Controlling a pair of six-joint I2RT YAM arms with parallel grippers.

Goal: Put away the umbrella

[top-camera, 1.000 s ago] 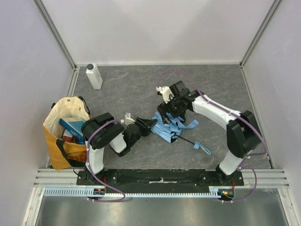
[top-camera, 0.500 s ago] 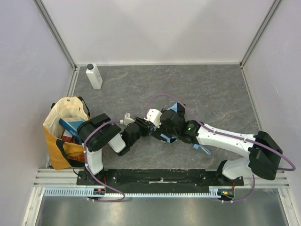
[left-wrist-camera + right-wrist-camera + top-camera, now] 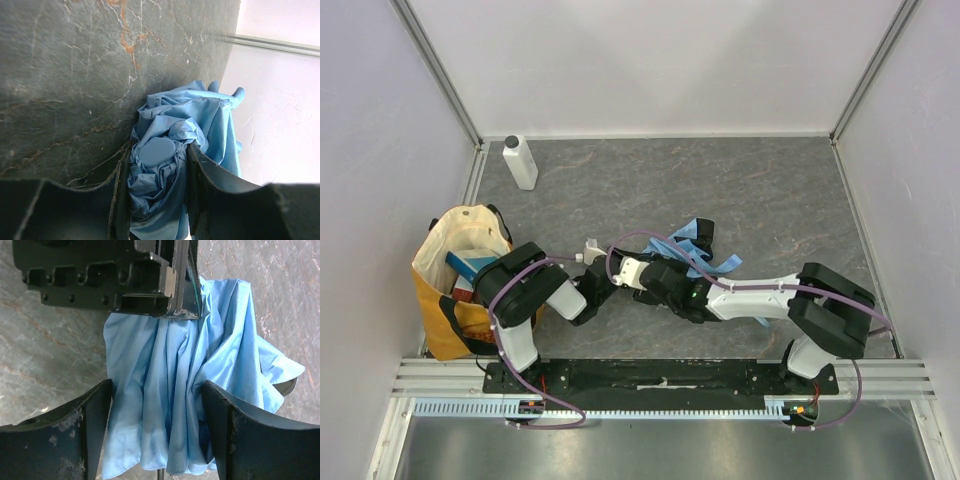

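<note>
Over the last second the right arm has dropped from its raised pose at 12 o'clock of the bundle and swept low across the grey marbled tabletop (image 3: 790, 190). The right gripper (image 3: 157, 395) now reaches in from 3 o'clock, nose to nose with the left one, and its jaws have begun to narrow.

The light sky-blue fabric folding umbrella (image 3: 705, 245) lies collapsed and rumpled near the middle of the table. It is well apart from the yellow-and-cream canvas tote bag (image 3: 440, 250) at its 9 o'clock.

The left gripper (image 3: 156, 165) is clamped on the umbrella's capped end, both fingers pressed into the bunched cloth. The right gripper's fingers straddle the loose folds just beyond, with cloth touching each. Whether they pinch it yet I cannot tell.

My reading is that a second hold is being set, so the canopy can be gathered or the bundle carried between both arms toward the bag. Thin cloth may slip out, and the two grippers sit very close together.
</note>
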